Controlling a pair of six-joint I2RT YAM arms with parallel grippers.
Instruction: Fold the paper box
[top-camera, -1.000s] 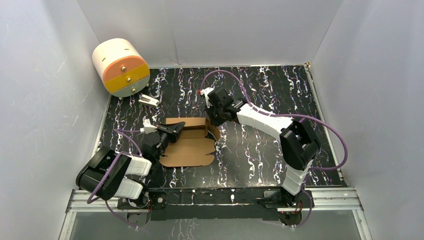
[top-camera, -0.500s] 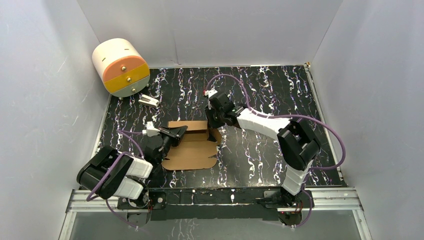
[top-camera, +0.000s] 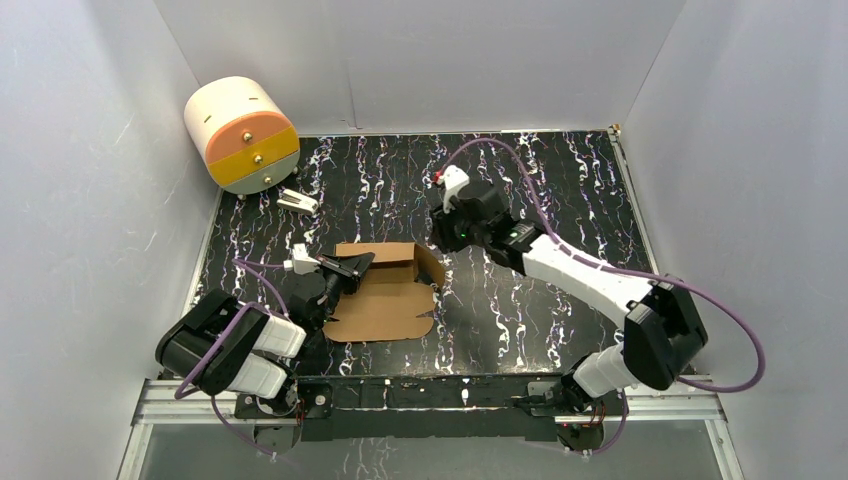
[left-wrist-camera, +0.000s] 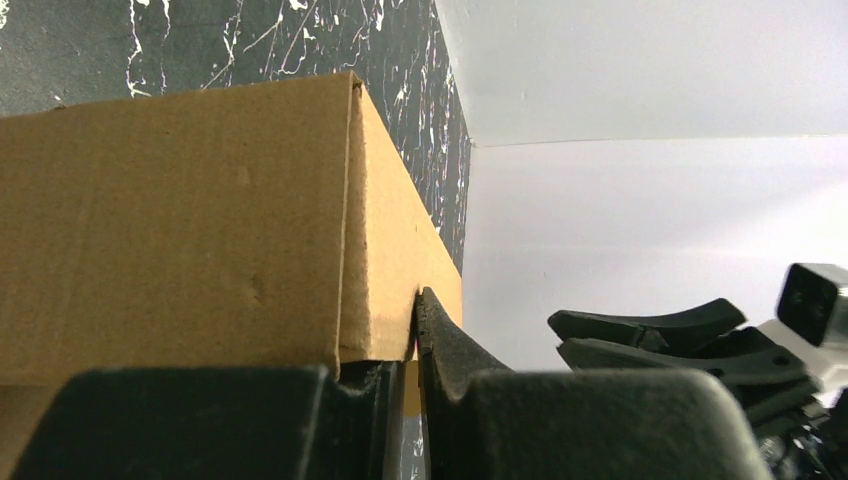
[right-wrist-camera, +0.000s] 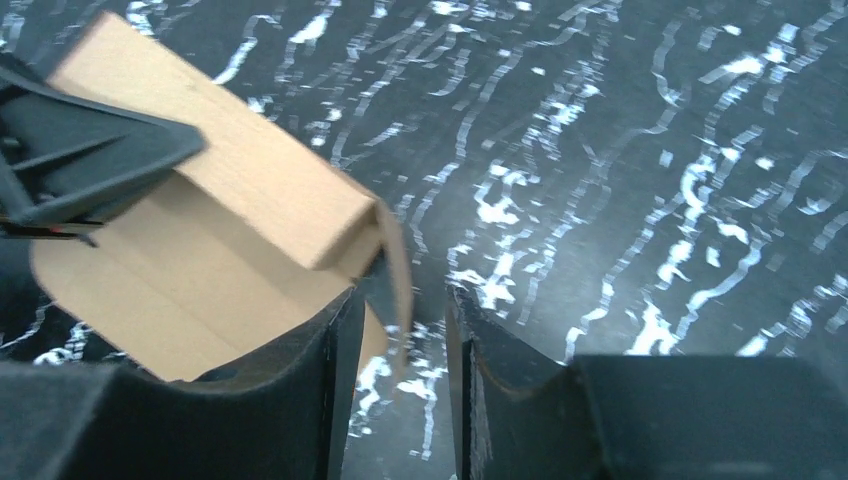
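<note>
Paper box (top-camera: 385, 300) part-folded on counter (top-camera: 510, 325), left gripper (left-wrist-camera: 400, 365) jaws clenched on its raised wall, right gripper (right-wrist-camera: 402, 300) jaws released, seemingly clear of it.

Drawer unit (top-camera: 241, 134), small white object (top-camera: 297, 202) beside

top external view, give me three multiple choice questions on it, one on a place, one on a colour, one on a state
1. Where does the cylindrical drawer unit stand?
A far left corner
B far right corner
C between the arm bases

2. What colour is the paper box?
A white
B brown
C blue

3. What is the left gripper doing?
A open, clear of everything
B shut on the drawer unit
C shut on the paper box

Answers: A, it sits at the back by the left wall; B, plain brown cardboard; C, the left wrist view shows cardboard pinched in it.
</note>
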